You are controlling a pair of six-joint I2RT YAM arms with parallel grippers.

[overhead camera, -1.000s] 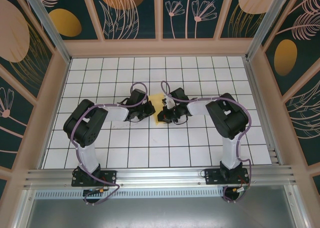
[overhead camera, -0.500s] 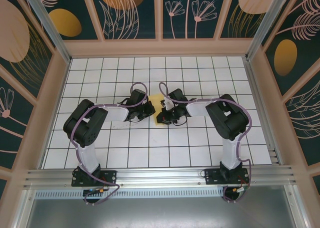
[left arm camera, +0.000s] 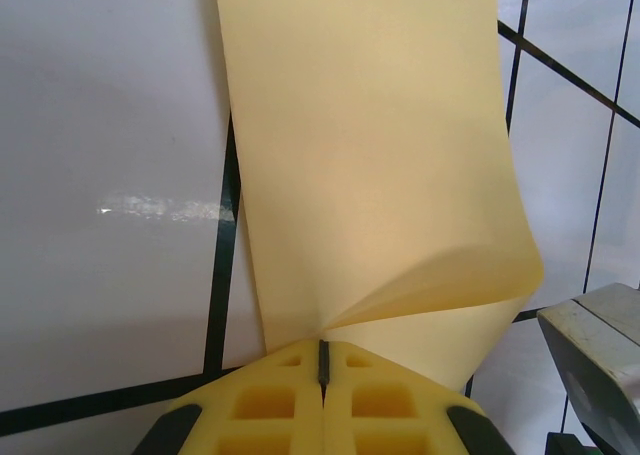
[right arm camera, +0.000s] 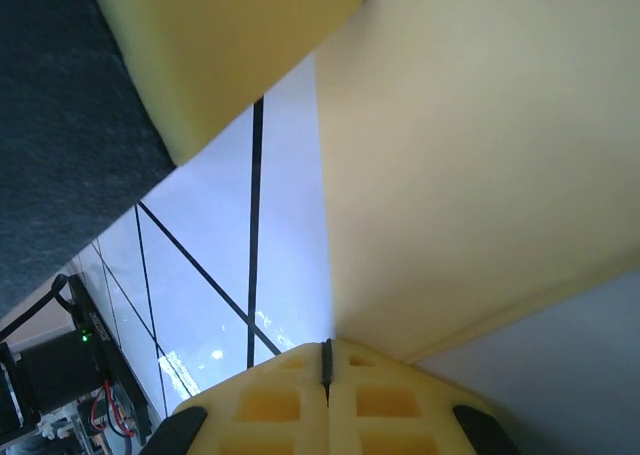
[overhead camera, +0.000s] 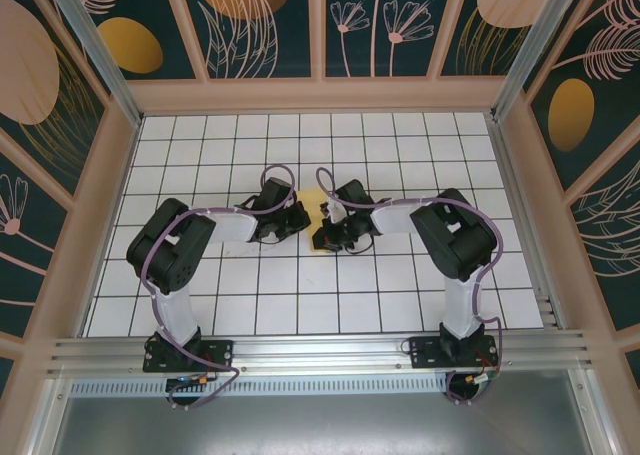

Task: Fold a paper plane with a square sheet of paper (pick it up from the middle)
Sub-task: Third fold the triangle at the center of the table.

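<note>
Both arms seen bent inward, wrists low and near each other at centre of table (overhead camera: 200,275). Left gripper (left arm camera: 322,347) clamped on curled edge of paper sheet (left arm camera: 370,155). Right gripper (right arm camera: 326,347) clamped on another edge. Sheet held between both grippers, just above tiles.

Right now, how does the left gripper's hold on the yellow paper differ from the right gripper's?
The left gripper pinches the square sheet of paper where it curls over; the right gripper pinches a flat stretch. From above, the left gripper meets the sheet's left side, the right gripper its near end. Both are shut on it.
</note>
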